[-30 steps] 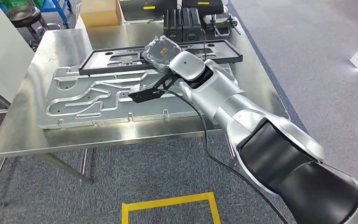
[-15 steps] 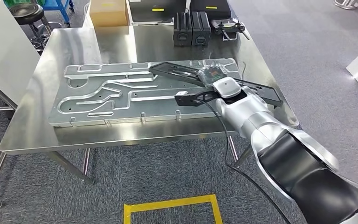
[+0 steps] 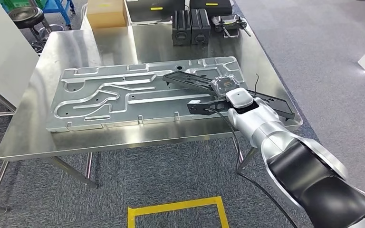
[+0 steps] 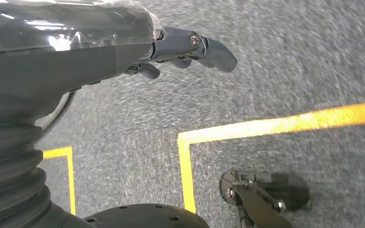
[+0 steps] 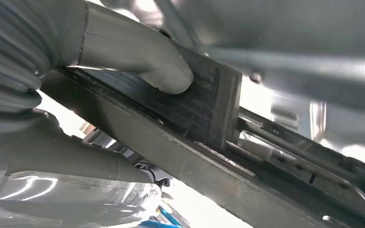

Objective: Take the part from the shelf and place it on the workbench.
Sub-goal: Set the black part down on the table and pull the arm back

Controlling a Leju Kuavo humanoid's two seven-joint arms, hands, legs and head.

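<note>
Black and long, the part (image 3: pixel 228 90) is a flat frame with cut-outs, lying at a slant across the right end of the workbench (image 3: pixel 52 137), its far end resting over the big silver channelled plate (image 3: pixel 123 97) and its near end reaching toward the bench's right edge. The robot's right hand (image 3: pixel 223 85) is clamped on it about midway along; the hand is wrapped in clear plastic film, and from close behind the wrist you can see the thick grey thumb (image 5: pixel 138 52) pressed flat on the dark edge of the part (image 5: pixel 204 104), with the other fingers curled underneath. Whether the frame is fully down on the surface or held a touch above it, I cannot tell from where I stand. The silver right arm comes up from the lower right, a black cable trailing off it toward the floor. The left hand (image 4: pixel 171 47) hangs low over grey carpet marked with yellow tape lines (image 4: pixel 275 126); its dark fingers (image 4: pixel 209 50) stick out loosely with nothing in them. At the back of the bench sit a cardboard box (image 3: pixel 105 13), two black cases (image 3: pixel 191 20) side by side and a small clamp-like tool (image 3: pixel 230 23) just beside them. A black stool (image 3: pixel 26 16) stands off the far left corner.
</note>
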